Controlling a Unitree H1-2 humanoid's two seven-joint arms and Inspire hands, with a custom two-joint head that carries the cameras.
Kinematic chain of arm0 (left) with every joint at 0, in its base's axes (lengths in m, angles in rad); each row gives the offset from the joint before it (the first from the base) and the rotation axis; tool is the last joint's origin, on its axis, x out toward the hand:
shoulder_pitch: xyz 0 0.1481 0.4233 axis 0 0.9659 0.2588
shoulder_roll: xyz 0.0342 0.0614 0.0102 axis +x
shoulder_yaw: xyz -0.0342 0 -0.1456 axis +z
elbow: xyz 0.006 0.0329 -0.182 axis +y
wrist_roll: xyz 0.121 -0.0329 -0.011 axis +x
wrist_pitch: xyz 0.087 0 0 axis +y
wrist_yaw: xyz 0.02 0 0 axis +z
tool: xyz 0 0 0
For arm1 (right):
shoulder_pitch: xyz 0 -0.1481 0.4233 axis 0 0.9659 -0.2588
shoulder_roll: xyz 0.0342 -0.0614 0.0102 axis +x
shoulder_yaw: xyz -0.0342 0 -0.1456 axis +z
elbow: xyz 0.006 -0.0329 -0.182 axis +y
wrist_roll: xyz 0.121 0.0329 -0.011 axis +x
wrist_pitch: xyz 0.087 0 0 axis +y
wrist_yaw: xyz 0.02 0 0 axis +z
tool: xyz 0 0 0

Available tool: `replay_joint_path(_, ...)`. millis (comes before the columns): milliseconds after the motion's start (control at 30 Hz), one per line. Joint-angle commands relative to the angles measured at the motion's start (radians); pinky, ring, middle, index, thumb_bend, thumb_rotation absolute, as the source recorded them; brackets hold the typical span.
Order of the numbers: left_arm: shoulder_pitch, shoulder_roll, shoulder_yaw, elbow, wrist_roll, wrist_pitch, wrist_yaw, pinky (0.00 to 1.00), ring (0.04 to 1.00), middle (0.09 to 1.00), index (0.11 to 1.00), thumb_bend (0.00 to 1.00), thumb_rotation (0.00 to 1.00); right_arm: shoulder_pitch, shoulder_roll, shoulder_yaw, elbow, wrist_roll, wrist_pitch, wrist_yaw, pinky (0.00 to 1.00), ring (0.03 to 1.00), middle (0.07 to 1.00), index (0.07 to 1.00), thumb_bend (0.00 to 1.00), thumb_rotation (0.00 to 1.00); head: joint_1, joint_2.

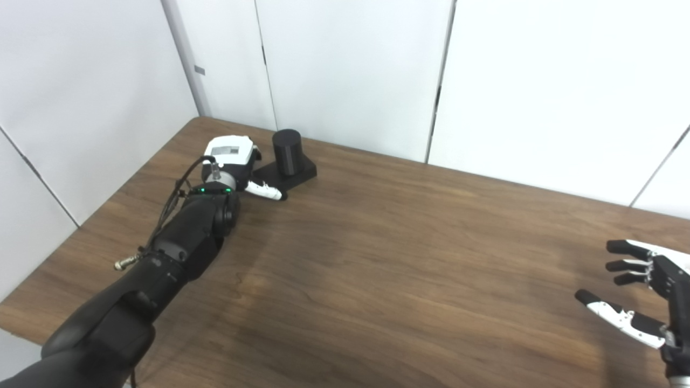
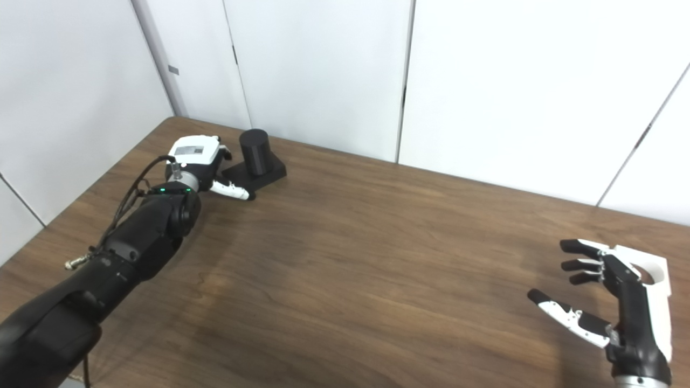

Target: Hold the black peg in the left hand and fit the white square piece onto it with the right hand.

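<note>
While the left hand (image 1: 232,161) rests beside the black peg (image 1: 287,152) upper left, grip unclear: wrap it squarely; keep right hand (image 2: 609,302) spread, empty.

No text, brand, number or sign can be read anywhere. The white back plate of the left robot hand (image 1: 230,152), at about 10 o'clock on the brown wood-grain surface (image 1: 388,258), carries a pale grey rectangular panel, but it is too blurred to tell whether anything is printed on it.
</note>
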Motion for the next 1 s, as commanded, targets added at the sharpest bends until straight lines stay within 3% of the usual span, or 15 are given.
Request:
replay_joint_path(0, -0.054, 0.029, 0.013, 0.001, 0.0, -0.001, 0.025, 0.96, 1.0, 0.987, 0.802, 1.0, 0.6, -0.017, -0.006, -0.013, -0.039, 0.006, -0.01, -0.009, 0.48, 0.585, 0.688, 0.659, 0.57, 0.0, 0.002, 0.002)
replay_joint_path(500, -0.059, 0.033, 0.013, 0.066, -0.055, -0.02, 0.003, 0.98, 1.0, 0.97, 0.814, 0.95, 0.59, -0.007, -0.007, -0.014, -0.059, 0.007, 0.018, 0.0, 0.49, 0.589, 0.696, 0.661, 0.55, 0.0, -0.008, 0.009)
replay_joint_path(667, -0.067, 0.045, -0.002, 0.086, -0.088, -0.082, -0.022, 0.97, 1.0, 0.947, 0.705, 0.88, 0.61, -0.007, -0.005, -0.018, -0.057, 0.006, 0.013, -0.009, 0.48, 0.586, 0.692, 0.652, 0.56, 0.0, -0.012, 0.012)
replay_joint_path(867, -0.066, 0.051, -0.02, 0.079, -0.108, -0.132, -0.047, 0.94, 0.992, 0.918, 0.627, 0.69, 0.62, -0.006, 0.0, -0.022, -0.072, 0.007, 0.041, -0.004, 0.48, 0.586, 0.701, 0.665, 0.54, 0.0, -0.013, 0.013)
replay_joint_path(967, -0.065, 0.059, -0.034, 0.062, -0.118, -0.152, -0.096, 0.94, 0.987, 0.904, 0.612, 0.74, 0.53, -0.007, 0.0, -0.024, -0.068, 0.005, 0.035, -0.009, 0.48, 0.583, 0.695, 0.665, 0.54, 0.0, -0.011, 0.016)
